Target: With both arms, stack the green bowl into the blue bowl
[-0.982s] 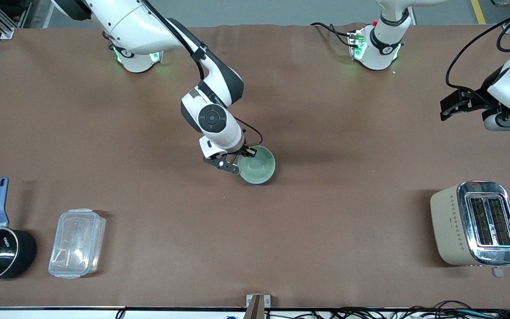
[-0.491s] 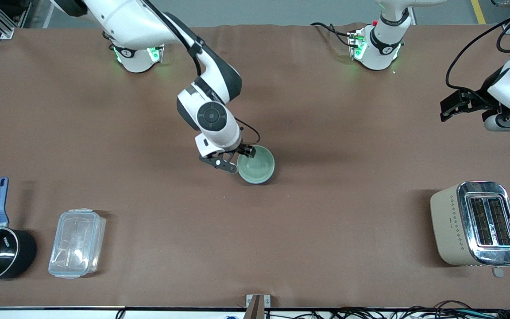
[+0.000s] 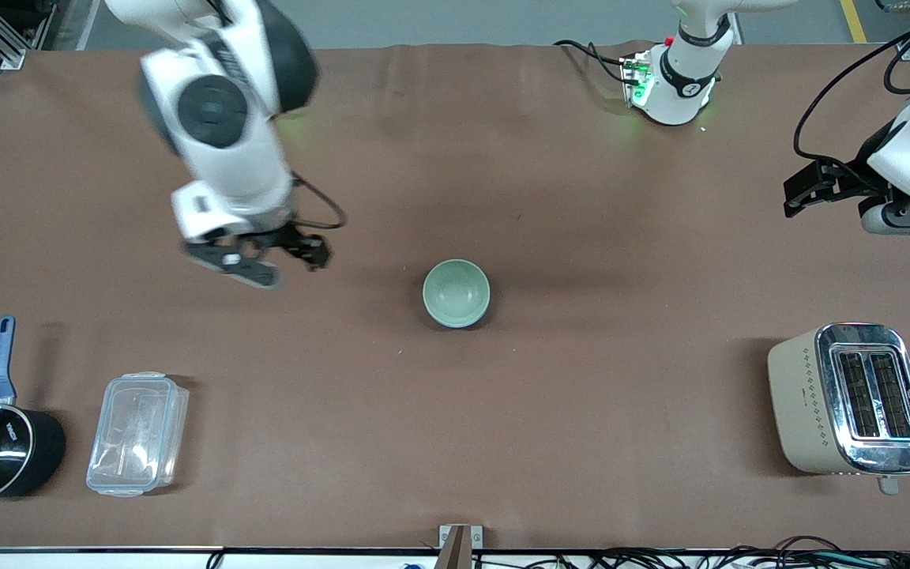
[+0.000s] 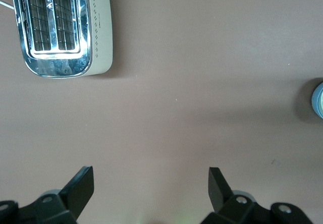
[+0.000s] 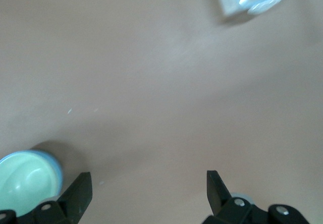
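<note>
Green bowl [image 3: 456, 292] nested in blue bowl [image 5: 54, 167] at mid-table on brown cloth [image 3: 581, 237], blue rim visible only in right wrist view. Well apart: beige toaster [image 3: 850, 399] with chrome top, clear plastic container [image 3: 137, 433], black saucepan [image 3: 1, 450]. Right gripper [image 3: 265, 261] spread and empty over bare cloth toward the right arm's end; left gripper [image 4: 151, 188] spread, waiting over the left arm's end.

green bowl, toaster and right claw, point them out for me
green bowl [image 3: 456, 291]: front view, on its pale inside
toaster [image 3: 856, 399]: front view, on its chrome top beside the slots
right claw [image 3: 273, 265]: front view, midway between its open fingertips
</note>
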`<action>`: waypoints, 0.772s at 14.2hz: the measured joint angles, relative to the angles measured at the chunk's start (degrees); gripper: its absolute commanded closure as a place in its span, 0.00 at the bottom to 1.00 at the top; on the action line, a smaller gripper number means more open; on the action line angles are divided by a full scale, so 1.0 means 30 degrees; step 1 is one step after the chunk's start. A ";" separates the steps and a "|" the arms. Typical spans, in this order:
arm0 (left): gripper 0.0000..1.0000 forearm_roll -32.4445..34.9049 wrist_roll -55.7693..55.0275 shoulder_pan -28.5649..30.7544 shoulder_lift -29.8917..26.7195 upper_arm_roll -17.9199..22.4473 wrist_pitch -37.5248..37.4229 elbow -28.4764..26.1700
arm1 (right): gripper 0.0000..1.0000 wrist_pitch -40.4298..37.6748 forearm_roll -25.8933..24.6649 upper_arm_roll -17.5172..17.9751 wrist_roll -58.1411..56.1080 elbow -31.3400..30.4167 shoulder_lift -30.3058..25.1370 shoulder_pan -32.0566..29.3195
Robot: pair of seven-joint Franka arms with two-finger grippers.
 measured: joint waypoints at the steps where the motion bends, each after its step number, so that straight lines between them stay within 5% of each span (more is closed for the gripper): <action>1: 0.00 0.0000 0.0000 -0.0002 0.0008 0.0000 0.0001 -0.0001 | 0.00 -0.0205 0.0002 -0.0047 -0.1564 0.0001 -0.0581 -0.1151; 3: 0.00 0.0000 0.0000 0.0000 0.0067 0.0001 0.0092 0.0083 | 0.00 -0.0632 0.0160 -0.0414 -0.4814 -0.0001 -0.1611 -0.2887; 8: 0.00 0.0000 0.0000 -0.0002 0.0397 0.0002 0.0200 0.0551 | 0.00 -0.3068 0.2342 -0.4305 -1.2188 0.0098 -0.3662 -0.3273; 11: 0.00 0.0000 0.0000 -0.0005 0.0416 0.0002 0.0200 0.0654 | 0.00 -0.4315 0.2492 -0.4860 -1.3698 0.1669 -0.3966 -0.3265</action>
